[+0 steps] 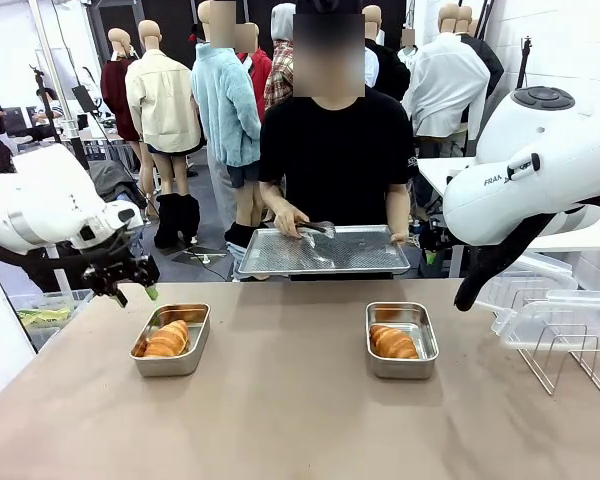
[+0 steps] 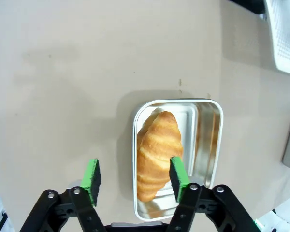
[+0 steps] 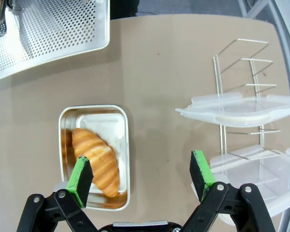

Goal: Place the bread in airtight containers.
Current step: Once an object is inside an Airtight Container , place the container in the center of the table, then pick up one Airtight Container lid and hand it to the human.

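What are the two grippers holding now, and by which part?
Nothing is held. The left gripper is open; the croissant lies free in its container. The right gripper is open and empty too.

You see a robot lab, white left arm (image 1: pixel 40 205) and right arm (image 1: pixel 525 185) at the beige table (image 1: pixel 280 420), a person (image 1: pixel 335 145) behind it, white walls farther behind.

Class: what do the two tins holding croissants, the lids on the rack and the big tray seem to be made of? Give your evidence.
Tins: probably stainless steel, polished; their walls shine and mirror the croissants. Lids: likely translucent plastic, glossy; the tabletop shows faintly through. Tray: metal sheet, duller satin finish, punched with rows of small holes.
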Tool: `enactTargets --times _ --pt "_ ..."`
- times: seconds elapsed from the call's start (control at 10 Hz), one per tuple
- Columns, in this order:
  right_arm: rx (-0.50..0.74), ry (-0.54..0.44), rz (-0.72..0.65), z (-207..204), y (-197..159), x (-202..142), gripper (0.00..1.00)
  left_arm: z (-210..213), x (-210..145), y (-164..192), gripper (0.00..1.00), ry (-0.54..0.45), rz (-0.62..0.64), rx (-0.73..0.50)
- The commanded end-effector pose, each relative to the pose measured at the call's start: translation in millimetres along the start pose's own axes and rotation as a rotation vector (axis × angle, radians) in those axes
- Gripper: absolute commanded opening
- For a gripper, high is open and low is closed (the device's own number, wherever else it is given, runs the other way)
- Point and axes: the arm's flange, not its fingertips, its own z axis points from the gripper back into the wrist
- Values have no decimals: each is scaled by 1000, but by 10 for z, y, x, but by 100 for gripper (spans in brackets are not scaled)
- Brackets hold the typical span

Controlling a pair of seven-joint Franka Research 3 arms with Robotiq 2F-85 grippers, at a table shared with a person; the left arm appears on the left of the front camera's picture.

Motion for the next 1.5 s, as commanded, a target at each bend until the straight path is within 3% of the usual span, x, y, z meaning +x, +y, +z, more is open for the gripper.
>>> enactTargets --times 0.0,0.2,1.4 --pt "10 7 -7 -15 4 -14 100 327 -131 8 88 -23 -16 59" --pt "10 7 -7 -15 4 -14 100 448 -209 -54 88 -43 -46 126" --pt "10 7 -7 -15 4 -14 100 551 -133 19 88 -70 -75 127"
